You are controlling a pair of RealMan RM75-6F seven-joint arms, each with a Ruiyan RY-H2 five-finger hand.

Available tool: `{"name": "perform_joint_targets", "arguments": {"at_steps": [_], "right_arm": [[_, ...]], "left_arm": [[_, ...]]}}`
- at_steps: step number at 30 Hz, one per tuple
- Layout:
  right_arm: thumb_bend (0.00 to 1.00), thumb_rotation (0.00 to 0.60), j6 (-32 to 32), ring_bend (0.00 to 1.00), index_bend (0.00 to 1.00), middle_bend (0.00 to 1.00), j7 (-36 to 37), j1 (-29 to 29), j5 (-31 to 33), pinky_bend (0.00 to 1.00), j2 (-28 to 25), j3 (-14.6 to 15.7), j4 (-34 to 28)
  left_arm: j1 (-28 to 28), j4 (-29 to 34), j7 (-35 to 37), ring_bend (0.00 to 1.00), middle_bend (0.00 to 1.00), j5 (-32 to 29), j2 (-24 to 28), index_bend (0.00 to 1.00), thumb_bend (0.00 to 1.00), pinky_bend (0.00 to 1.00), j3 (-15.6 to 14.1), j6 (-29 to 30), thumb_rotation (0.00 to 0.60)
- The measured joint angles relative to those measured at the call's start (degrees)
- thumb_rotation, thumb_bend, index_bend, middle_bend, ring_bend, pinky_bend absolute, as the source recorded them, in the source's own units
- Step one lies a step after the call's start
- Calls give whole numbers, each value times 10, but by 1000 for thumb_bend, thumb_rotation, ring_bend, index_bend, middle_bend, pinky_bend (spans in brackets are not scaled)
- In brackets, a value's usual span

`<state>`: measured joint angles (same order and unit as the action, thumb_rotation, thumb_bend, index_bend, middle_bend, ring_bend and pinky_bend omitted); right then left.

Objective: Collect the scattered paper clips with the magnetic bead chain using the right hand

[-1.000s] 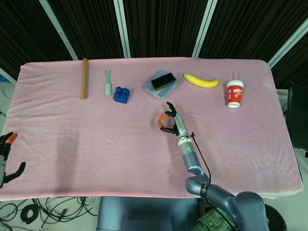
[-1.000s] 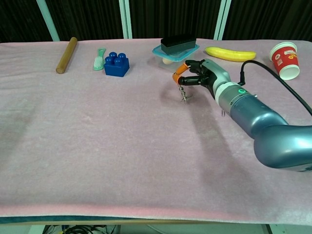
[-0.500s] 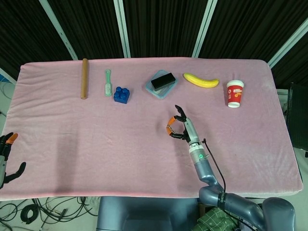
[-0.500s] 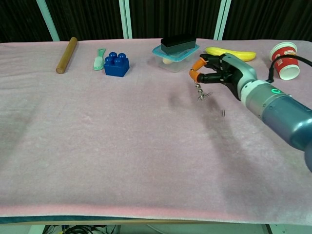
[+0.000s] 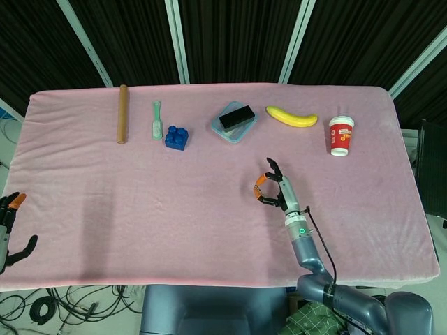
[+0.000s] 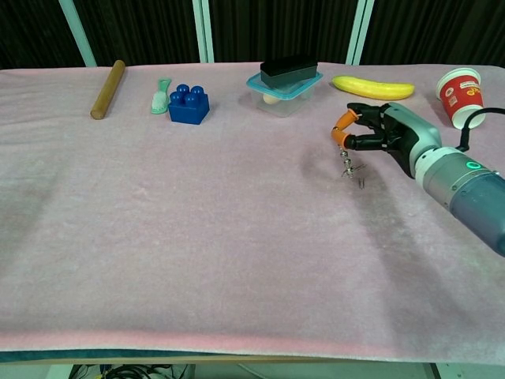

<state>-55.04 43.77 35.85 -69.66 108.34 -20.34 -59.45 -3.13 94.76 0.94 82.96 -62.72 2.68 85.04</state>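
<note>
Two arms under my control work over the pink table point(image 5: 105, 209). My right hand point(image 6: 377, 134) pinches the magnetic bead chain point(image 6: 345, 165) between orange-tipped fingers point(image 6: 340, 134); it dangles with clips clinging, just above one loose paper clip point(image 6: 361, 185). My left hand point(image 5: 10, 227) waits at the table's near-left edge, fingers spread, holding nothing. Print on the red cup point(image 5: 341, 135) is unreadable.
</note>
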Motion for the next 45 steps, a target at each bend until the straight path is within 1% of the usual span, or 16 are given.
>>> {"name": "perform_joint_targets", "arguments": {"at_steps": [6,22,31,45], "right_arm": [[372,600,1,0,637,0,28,-3,-11,168,7,7,28],[371,600,17,0,637,0,53,0,-16,168,25,11,77],[371,600,17,0,638,0,67,-1,-22,168,25,11,83],[372,600,11,0,640,0,73,-8,-27,168,12,12,70]], "left_arm": [[0,0,0,0,37,0,0,90,349,0,0,0,600],[1,0,-4,0,38,-1,-1,90,349,0,1,1,600],[1,-1,-5,0,38,0,-2,90,349,0,1,3,600],[2,0,-7,0,38,-1,-3,91,349,0,1,3,600]]}}
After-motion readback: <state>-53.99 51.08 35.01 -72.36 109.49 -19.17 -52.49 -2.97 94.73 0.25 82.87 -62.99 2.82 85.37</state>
